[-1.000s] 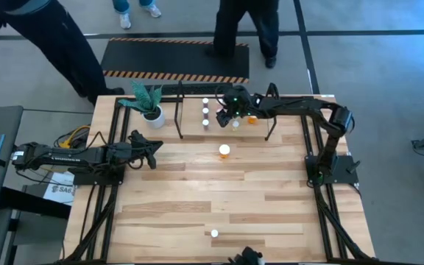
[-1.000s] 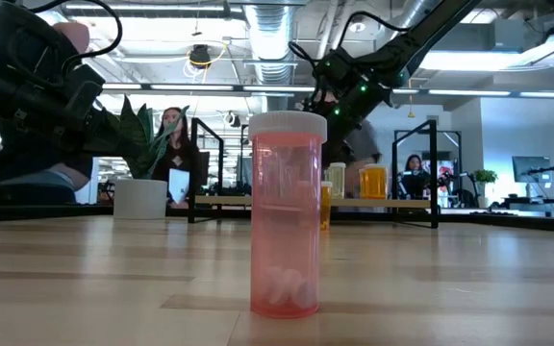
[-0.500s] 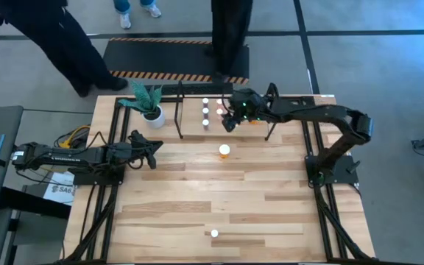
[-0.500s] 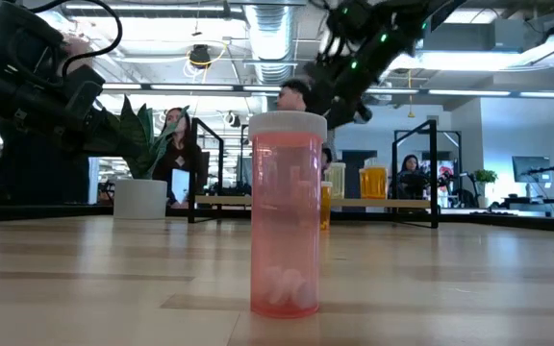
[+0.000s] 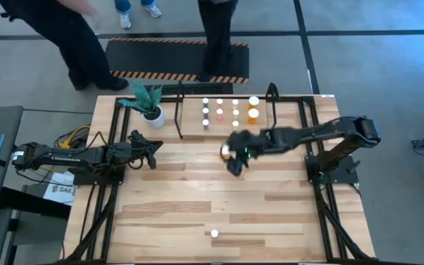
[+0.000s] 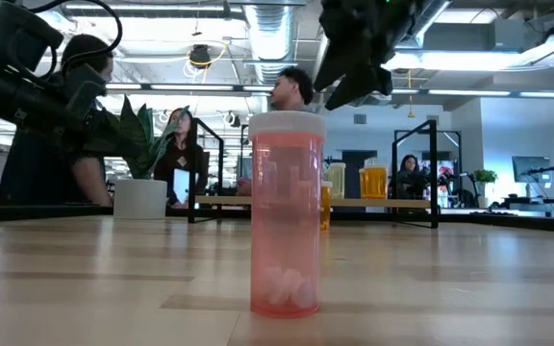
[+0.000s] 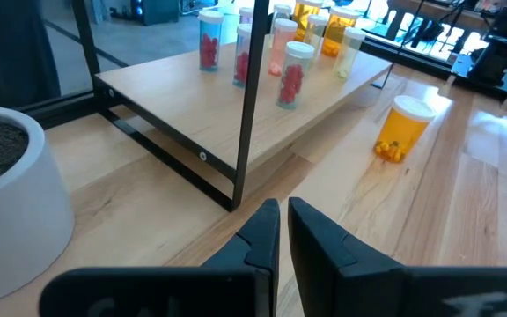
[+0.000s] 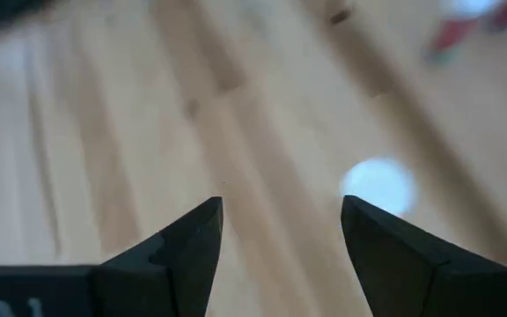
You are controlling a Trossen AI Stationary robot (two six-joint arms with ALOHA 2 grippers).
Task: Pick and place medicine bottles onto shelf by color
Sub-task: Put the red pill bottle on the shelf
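An open-plan office or lab: exposed ceiling ducts (image 6: pixel 267 38), desk monitors (image 6: pixel 532 171), people (image 6: pixel 176 154) seated behind the table.

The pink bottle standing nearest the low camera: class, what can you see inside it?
Through the pink bottle's clear wall, a few pale pills lie heaped at the bottom; the rest looks empty. Its white cap hides whatever sits right under the lid.

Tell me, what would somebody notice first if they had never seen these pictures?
Probably the pink bottle, standing alone near the table's front edge and looming right before the low camera. Next, the right claw, open and empty, hanging over the table's middle beside a lone orange bottle. Behind them, rows of bottles already stand on the shelf at the back.
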